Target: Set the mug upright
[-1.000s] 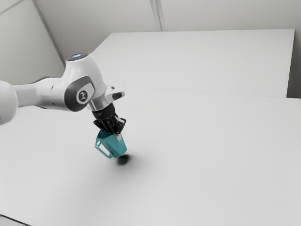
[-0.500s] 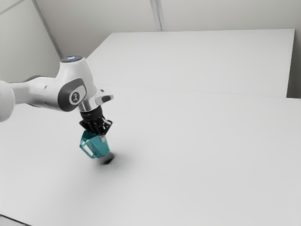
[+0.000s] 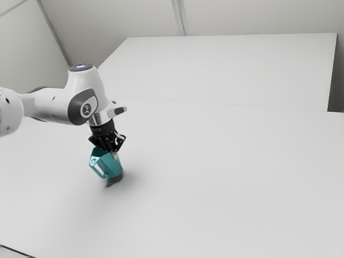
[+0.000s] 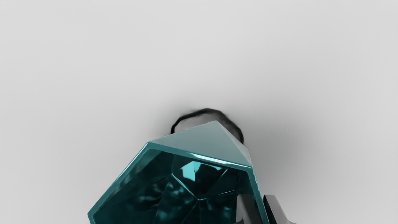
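Below the gripper in the exterior view hangs the teal faceted mug, slightly tilted, its handle toward the exterior view's left. In the wrist view the mug shows its open mouth and dark inside. The gripper pinches its wall there, one finger inside the mouth and the other outside. A dark shadow lies just under the mug's base; whether the base touches the table cannot be told.
The white table spreads around the mug. A pale wall panel stands beyond it. A dark line crosses the exterior view's lower left corner.
Hand and mug have moved together toward the exterior view's left. The mug leans less than before, and its base and shadow have come closer together.
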Controlling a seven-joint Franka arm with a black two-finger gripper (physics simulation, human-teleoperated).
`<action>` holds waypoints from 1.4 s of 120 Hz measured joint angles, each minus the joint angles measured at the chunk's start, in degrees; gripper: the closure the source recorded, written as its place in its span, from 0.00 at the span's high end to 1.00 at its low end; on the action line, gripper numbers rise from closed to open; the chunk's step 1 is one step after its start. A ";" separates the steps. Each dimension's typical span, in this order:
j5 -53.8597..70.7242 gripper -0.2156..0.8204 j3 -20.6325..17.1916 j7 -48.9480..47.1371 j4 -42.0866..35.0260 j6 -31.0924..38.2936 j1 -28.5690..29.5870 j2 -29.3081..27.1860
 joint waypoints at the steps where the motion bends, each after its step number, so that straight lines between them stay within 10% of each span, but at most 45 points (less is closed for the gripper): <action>1: -0.02 0.04 0.01 -0.01 0.01 0.08 -0.02 0.07; 60: -0.95 0.07 -0.23 -0.31 0.09 0.48 -0.57 1.46; 146: -4.26 0.56 -0.29 0.70 0.35 -5.51 -0.44 -3.58; 168: -2.81 0.69 -3.69 1.81 16.02 -12.40 -0.75 -1.92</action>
